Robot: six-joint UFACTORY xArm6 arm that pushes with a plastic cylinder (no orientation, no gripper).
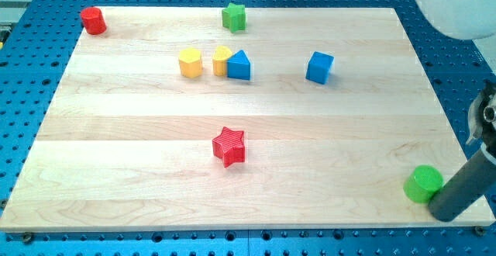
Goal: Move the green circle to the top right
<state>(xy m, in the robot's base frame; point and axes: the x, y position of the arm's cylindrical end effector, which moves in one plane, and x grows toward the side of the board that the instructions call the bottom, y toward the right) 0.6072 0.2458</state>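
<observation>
The green circle (423,184) sits near the board's bottom right corner. My tip (442,207) is at the lower end of the dark rod that comes in from the view's right edge. It lies just right of and below the green circle, touching it or nearly so.
The wooden board (139,171) holds a red star (229,146) at the centre bottom, a blue cube (319,67), a blue triangle (239,65) against a yellow block (221,58), a yellow hexagon (190,62), a green star (233,16) at the top and a red cylinder (93,20) at the top left.
</observation>
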